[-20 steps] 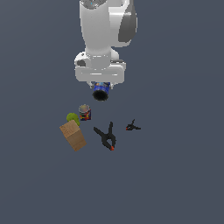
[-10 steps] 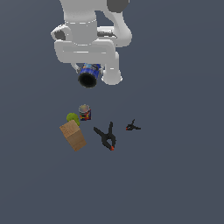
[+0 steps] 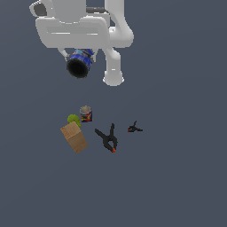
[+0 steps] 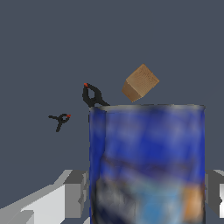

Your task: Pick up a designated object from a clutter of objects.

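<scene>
The blue can (image 3: 80, 63) with its dark end toward the camera hangs high above the floor, held in my gripper (image 3: 82, 56) under the white hand. In the wrist view the blue can (image 4: 146, 164) fills the frame between the two grey fingers (image 4: 76, 194); the gripper is shut on it. Below on the floor lies the clutter: the red-and-dark can with a grey top (image 3: 86, 113), a green ball (image 3: 73, 119), a brown wooden block (image 3: 74, 137), a large black clamp (image 3: 107, 138) and a small black clamp (image 3: 134, 128).
In the wrist view the block (image 4: 140, 83), the large clamp (image 4: 92, 95) and the small clamp (image 4: 60, 120) show far below past the can. The red-and-dark can and green ball are hidden there. Plain dark floor (image 3: 177, 177) surrounds the clutter.
The arm has risen further with the blue can in its grip and swung toward the exterior view's left. The floor items have not moved.
</scene>
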You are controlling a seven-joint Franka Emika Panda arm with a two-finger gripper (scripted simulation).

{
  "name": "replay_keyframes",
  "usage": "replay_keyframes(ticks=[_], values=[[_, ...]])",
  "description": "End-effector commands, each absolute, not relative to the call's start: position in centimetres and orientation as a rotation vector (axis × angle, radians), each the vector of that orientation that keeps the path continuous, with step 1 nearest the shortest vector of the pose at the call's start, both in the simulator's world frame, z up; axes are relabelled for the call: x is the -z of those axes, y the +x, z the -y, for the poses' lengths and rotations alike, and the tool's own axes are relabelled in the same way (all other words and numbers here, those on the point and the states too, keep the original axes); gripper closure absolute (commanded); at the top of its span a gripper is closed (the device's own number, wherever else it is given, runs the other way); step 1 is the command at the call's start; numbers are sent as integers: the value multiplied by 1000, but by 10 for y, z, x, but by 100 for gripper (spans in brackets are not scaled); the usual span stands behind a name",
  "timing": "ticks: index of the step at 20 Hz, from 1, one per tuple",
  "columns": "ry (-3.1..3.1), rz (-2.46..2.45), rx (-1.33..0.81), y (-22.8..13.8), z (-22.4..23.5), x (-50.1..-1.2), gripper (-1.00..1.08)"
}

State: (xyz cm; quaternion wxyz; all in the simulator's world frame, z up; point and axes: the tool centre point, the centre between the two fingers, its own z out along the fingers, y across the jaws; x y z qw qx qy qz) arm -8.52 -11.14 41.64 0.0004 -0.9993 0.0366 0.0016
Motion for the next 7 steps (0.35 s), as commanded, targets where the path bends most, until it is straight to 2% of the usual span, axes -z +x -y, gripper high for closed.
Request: replay_keyframes(ticks=[1, 7], values=[[-3139, -114, 0, -83, 115, -426, 108], [-3139, -114, 0, -81, 118, -432, 108]])
